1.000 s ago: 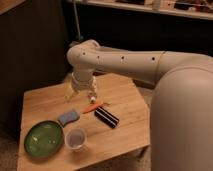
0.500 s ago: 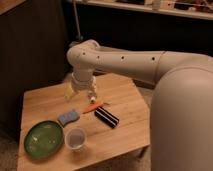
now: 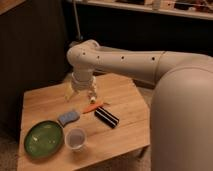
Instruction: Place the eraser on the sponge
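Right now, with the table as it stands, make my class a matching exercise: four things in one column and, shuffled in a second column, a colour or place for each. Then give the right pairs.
Things:
1. eraser
2. sponge
3. cup
4. gripper

Descriptions:
A. clear, standing beside the green plate
B. hanging over the table, behind the orange stick
C. black, lying on the wood close to the orange stick
D. blue-grey, lying flat just behind the green plate

Pairs: 1-C, 2-D, 3-A, 4-B.
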Controlling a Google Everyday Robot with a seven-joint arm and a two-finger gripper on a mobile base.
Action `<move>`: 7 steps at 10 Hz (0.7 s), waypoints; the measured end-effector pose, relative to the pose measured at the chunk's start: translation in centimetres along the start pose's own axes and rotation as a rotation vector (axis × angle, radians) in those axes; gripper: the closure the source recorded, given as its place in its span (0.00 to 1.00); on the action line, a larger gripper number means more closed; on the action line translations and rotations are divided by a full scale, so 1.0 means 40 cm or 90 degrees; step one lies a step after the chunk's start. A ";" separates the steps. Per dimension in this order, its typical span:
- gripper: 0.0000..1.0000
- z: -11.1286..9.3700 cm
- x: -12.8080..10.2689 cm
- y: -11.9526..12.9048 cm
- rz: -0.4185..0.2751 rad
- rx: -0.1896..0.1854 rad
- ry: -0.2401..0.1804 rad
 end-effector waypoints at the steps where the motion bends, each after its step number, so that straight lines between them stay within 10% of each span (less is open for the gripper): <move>1: 0.23 0.000 0.000 0.000 0.000 0.000 0.000; 7: 0.23 0.006 0.010 -0.012 0.005 0.003 0.004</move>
